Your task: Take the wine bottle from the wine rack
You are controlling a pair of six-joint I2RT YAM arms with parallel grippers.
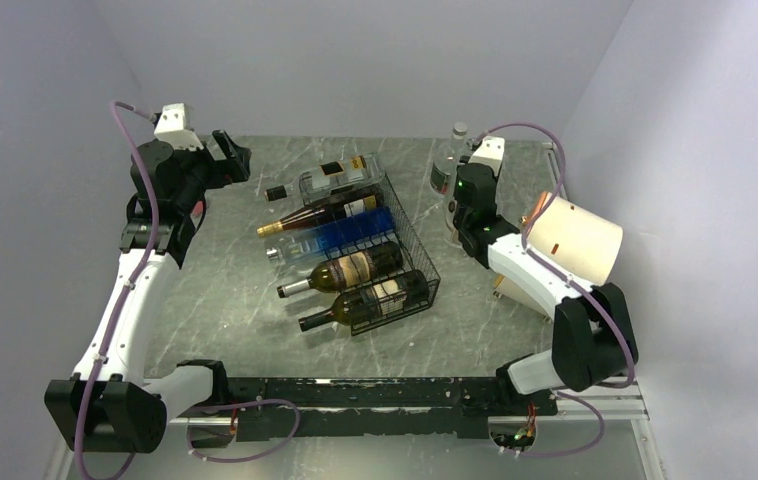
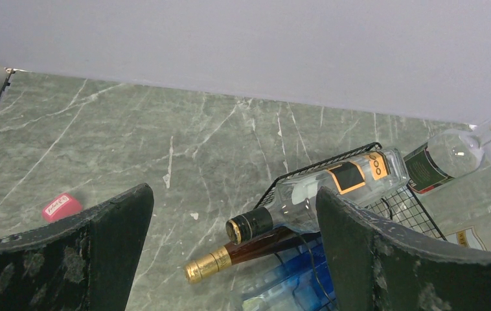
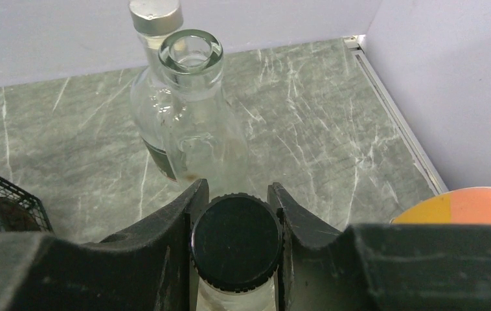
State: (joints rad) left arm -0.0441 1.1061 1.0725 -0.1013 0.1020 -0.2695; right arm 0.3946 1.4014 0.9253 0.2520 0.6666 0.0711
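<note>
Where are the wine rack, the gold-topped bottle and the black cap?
wine rack (image 1: 415,238), top view, on its right-hand wire wall.
gold-topped bottle (image 1: 320,216), top view, on the dark shoulder.
black cap (image 3: 236,243), right wrist view, on the centre of its top.

Right wrist view: black-capped bottle in right gripper, only cap and a bit of clear neck showing, body lost off 6 o'clock edge. Silver-capped bottle clipped at 12, lower part behind open-necked clear bottle. Orange-and-cream cylinder cut at 4. Wine rack just corner at 9. Left wrist view: blue bottle runs off at 6; left gripper finger covers rack's middle; pink tag lettering too small to read.
</note>
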